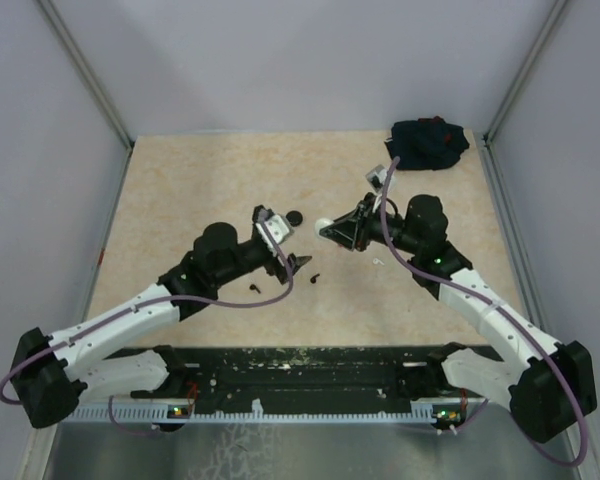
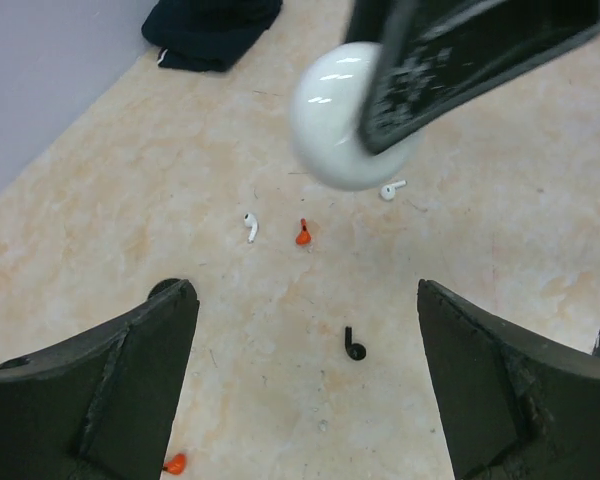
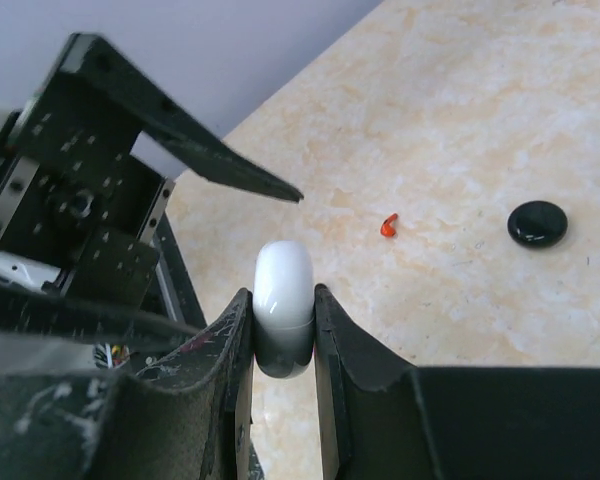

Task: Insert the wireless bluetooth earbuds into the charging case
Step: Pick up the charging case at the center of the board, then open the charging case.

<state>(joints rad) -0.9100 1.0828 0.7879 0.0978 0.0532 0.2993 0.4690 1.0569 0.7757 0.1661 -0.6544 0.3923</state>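
Earbuds [image 2: 303, 233] lie loose on the pale speckled table [image 1: 180, 190], all of them outside the charging case. In the left wrist view the near red earbud [image 2: 175, 463] lies closest, just beside the inner edge of one of the left fingers [image 2: 100, 390]. A black earbud [image 2: 354, 345] lies on bare table between the two fingers, touching neither. The left gripper [image 2: 305, 290] hangs high over the table, left of centre, with its fingers spread wide and nothing between them. Beyond it a white earbud [image 2: 250, 227] and the far red earbud [image 2: 302, 234] lie near each other but apart. A second white earbud [image 2: 392, 189] lies farther on and to the right, just under the edge of the case as that camera sees it. The charging case [image 3: 283, 270], a smooth white rounded shell, is held above the table, clamped edge-on between the fingers of the right gripper [image 1: 327, 228]. That gripper points left toward the left gripper near the table's middle; the two are close but apart. A round black puck [image 1: 295, 216] lies flat on the table just beyond the two grippers. In the far right corner lies a crumpled dark cloth [image 1: 428, 143].
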